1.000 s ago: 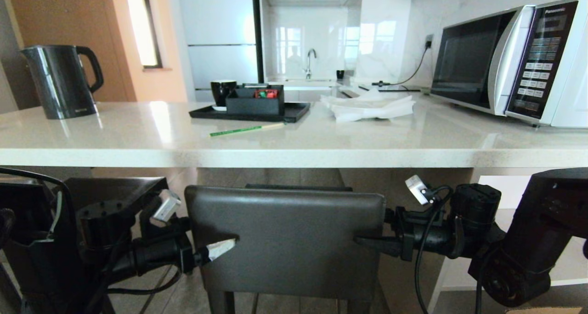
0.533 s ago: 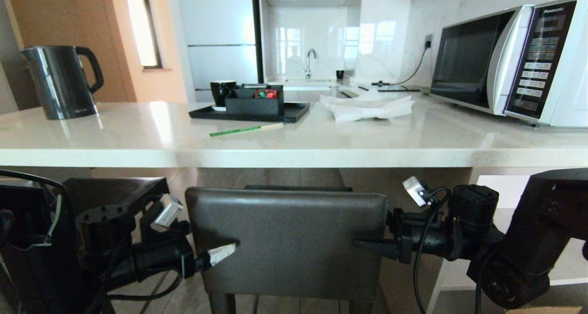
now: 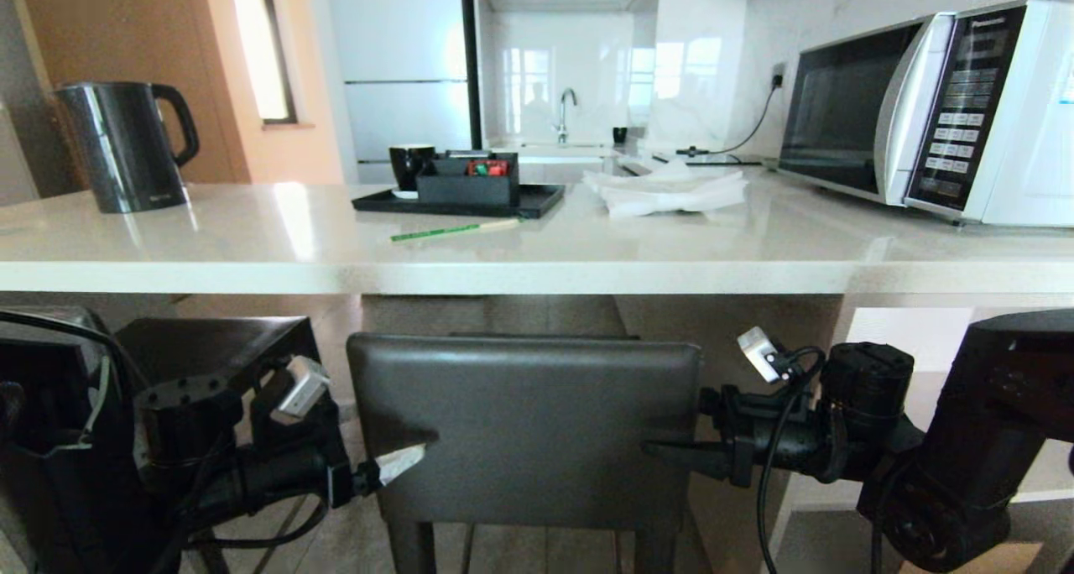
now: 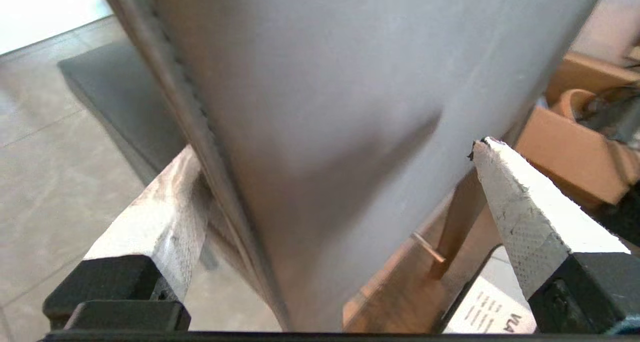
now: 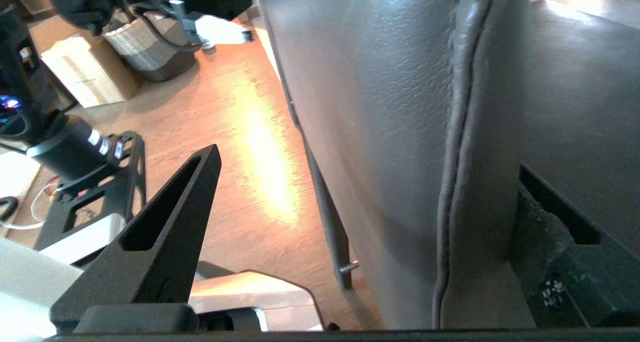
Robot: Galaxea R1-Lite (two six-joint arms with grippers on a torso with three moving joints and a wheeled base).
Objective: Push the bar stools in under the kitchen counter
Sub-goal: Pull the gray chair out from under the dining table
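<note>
The bar stool's backrest stands just before the bench, between both end effectors: left end effector and right end effector each straddle 1 side edge, fingers apart. Its seat and legs are mostly hidden

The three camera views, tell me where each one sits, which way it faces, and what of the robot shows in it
Head view: on the head, facing the kitchen counter and bar stool backrest; both arms show, left gripper, right gripper.
Left wrist view: behind the open fingers, straddling the backrest's edge.
Right wrist view: behind the open fingers, straddling the backrest's other edge; the left arm shows beyond.
Shared: the backrest.
</note>
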